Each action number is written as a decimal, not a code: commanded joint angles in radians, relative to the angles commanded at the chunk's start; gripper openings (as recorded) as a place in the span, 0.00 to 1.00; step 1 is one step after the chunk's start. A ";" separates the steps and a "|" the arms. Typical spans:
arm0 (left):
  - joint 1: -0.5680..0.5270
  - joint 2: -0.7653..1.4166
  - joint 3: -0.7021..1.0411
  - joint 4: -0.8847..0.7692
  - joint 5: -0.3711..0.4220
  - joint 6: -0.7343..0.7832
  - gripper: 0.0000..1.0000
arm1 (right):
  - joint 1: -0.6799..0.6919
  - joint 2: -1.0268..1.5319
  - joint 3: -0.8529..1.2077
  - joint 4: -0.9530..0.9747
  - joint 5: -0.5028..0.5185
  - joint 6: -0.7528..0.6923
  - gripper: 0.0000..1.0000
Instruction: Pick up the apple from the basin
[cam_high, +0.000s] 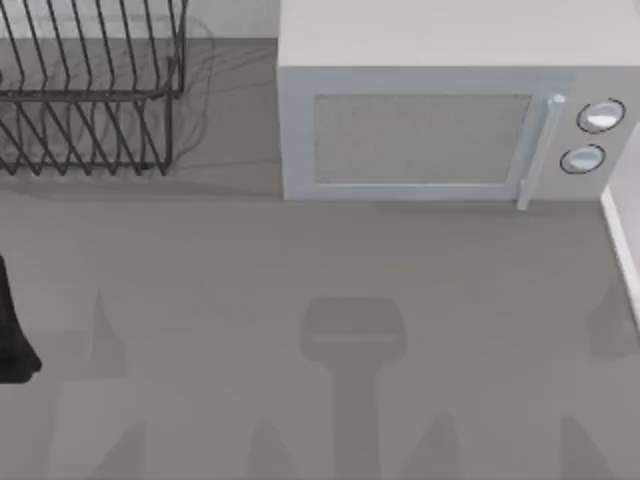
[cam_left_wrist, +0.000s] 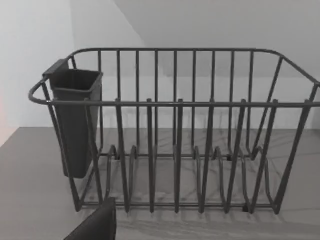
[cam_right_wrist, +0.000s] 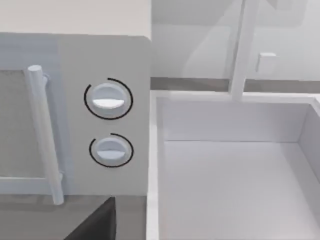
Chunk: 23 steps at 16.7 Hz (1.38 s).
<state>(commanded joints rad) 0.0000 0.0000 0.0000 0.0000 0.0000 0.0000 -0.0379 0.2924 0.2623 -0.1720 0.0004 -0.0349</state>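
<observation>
While neither claw's fingers can be judged and no apple is visible, the reach has yet to begin; the right arm must next search the basin (cam_right_wrist: 235, 165) at three o'clock, beside the microwave (cam_high: 440, 110).

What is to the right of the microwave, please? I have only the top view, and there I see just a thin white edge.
Observer: The right wrist view shows a white basin; its side wall stands right beside the microwave, on the side with the knobs.
Operator: Is something behind it?
Observer: A white upright post rises behind its far rim.
Operator: And the rack, does it carry anything?
Observer: In the left wrist view, a dark cup-shaped holder hangs at one end of the dish rack.
</observation>
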 joint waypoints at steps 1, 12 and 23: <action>0.000 0.000 0.000 0.000 0.000 0.000 1.00 | -0.010 0.082 0.067 -0.043 0.000 -0.009 1.00; 0.000 0.000 0.000 0.000 0.000 0.000 1.00 | -0.135 1.246 0.956 -0.614 0.002 -0.125 1.00; 0.000 0.000 0.000 0.000 0.000 0.000 1.00 | -0.203 1.882 1.435 -0.922 0.002 -0.187 1.00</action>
<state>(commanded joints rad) 0.0000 0.0000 0.0000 0.0000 0.0000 0.0000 -0.2412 2.1742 1.6971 -1.0936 0.0028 -0.2222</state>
